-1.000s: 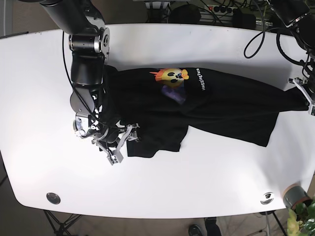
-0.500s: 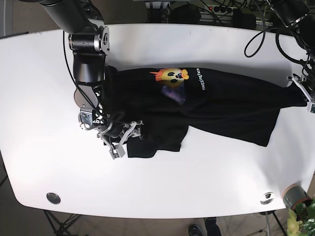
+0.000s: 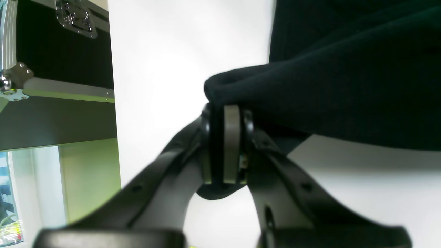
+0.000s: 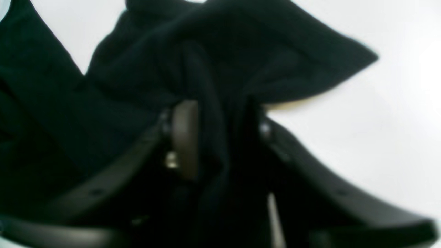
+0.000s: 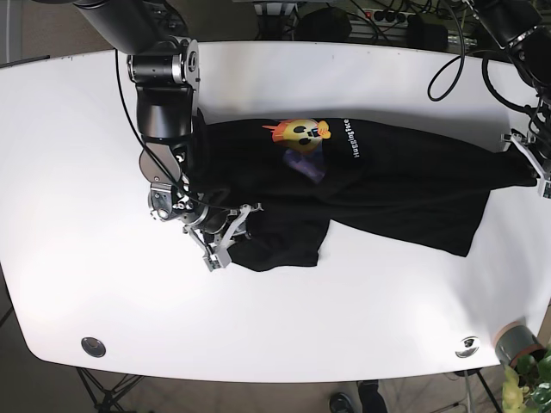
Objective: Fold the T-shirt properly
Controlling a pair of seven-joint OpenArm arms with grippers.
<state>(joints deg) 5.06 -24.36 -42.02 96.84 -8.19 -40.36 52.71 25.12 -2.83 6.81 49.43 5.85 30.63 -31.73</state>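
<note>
Between the clamped left gripper [image 3: 224, 144] and the closing right gripper [image 4: 217, 137], black T-shirt [image 5: 387, 181].

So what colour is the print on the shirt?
Orange and yellow with a purple patch, on the black T-shirt; the print shows best in the base view.

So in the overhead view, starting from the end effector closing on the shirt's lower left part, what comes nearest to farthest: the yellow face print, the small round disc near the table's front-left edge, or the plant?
From the right end effector:
1. Yellow face print, up and right on the T-shirt.
2. Round disc, front left on the table.
3. Plant, front right corner.
</note>
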